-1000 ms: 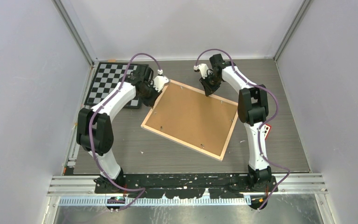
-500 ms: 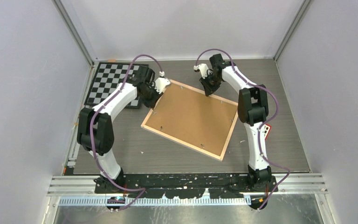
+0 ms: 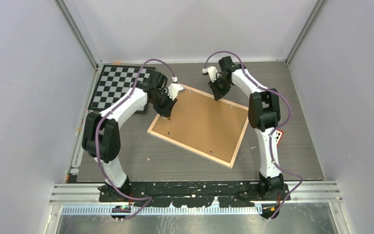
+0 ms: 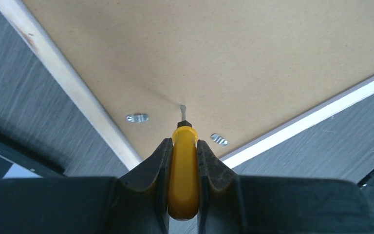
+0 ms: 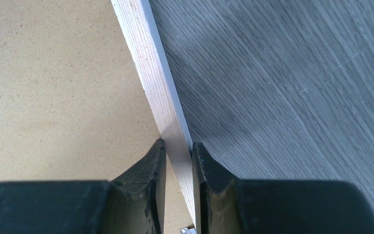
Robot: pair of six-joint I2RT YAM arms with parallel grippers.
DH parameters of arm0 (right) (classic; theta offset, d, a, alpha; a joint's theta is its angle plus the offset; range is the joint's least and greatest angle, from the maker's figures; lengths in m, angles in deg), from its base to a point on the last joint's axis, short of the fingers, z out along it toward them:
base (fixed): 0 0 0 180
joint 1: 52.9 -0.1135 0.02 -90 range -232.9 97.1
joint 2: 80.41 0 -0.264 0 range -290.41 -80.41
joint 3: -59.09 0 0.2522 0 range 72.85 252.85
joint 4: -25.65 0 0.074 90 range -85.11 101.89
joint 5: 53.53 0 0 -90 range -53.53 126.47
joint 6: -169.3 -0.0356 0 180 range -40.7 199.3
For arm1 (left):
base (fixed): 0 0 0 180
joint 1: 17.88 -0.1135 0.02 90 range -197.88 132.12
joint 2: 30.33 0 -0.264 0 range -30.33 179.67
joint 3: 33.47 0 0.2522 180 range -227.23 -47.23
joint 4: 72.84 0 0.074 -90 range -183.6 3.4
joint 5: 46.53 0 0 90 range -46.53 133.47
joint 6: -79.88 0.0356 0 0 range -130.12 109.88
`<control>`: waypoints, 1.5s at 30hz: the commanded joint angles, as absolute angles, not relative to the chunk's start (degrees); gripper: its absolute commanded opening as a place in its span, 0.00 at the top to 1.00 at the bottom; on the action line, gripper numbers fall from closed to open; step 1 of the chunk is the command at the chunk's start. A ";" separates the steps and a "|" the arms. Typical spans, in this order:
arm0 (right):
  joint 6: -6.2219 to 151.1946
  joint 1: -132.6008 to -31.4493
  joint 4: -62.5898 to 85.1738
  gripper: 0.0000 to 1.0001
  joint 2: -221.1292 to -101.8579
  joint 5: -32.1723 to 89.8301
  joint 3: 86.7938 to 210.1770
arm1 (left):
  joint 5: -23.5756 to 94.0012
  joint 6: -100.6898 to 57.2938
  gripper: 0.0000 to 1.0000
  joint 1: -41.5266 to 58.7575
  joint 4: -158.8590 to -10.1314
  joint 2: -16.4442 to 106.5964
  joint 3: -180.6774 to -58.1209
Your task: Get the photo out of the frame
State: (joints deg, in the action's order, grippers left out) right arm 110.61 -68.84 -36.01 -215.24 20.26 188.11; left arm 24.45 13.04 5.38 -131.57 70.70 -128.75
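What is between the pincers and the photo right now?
The frame lies back up; its brown backing panel, with small metal clips at its edge, hides the photo. The left pincer holds a yellow screwdriver with its tip at that panel; the right pincer grips the wooden rim.

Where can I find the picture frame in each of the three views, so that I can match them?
Top external: the frame lies back up in the middle, turned askew.
Left wrist: the frame shows its brown back across the upper part, beyond the screwdriver held in the left tool.
Right wrist: the frame fills the left side; the right tool pinches its pale rim.
Shared landmark: the grey wood-grain table.
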 commanded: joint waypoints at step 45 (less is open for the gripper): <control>56.81 -58.85 -27.21 0.52 -173.44 27.51 129.35 | 15.52 2.04 1.00 0.93 -130.05 66.95 -133.71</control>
